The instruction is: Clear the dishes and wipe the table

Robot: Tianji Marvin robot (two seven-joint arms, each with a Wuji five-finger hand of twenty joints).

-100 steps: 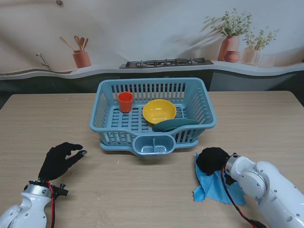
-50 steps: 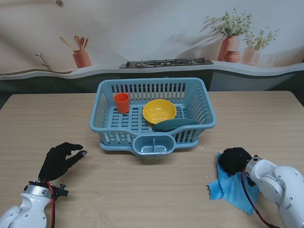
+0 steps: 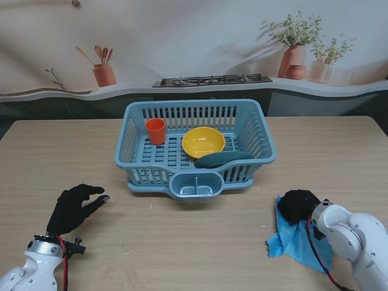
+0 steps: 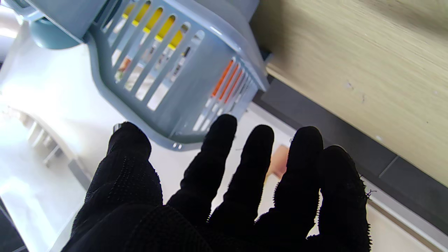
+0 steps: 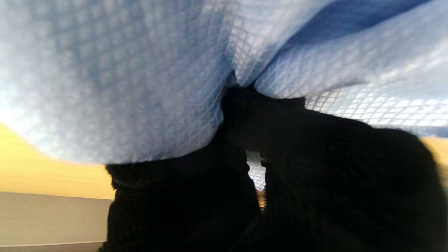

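Right robot hand (image 3: 297, 206) clutching blue cloth (image 3: 294, 241), left robot hand (image 3: 74, 208) spread, bare table (image 3: 194, 242) between

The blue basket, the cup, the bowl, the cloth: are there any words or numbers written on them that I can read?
None: no words, numbers or signs can be read in any view.
The blue basket, orange cup, yellow bowl and green plate are plain.
The blue cloth, held by the right robot hand, shows only a woven grid.
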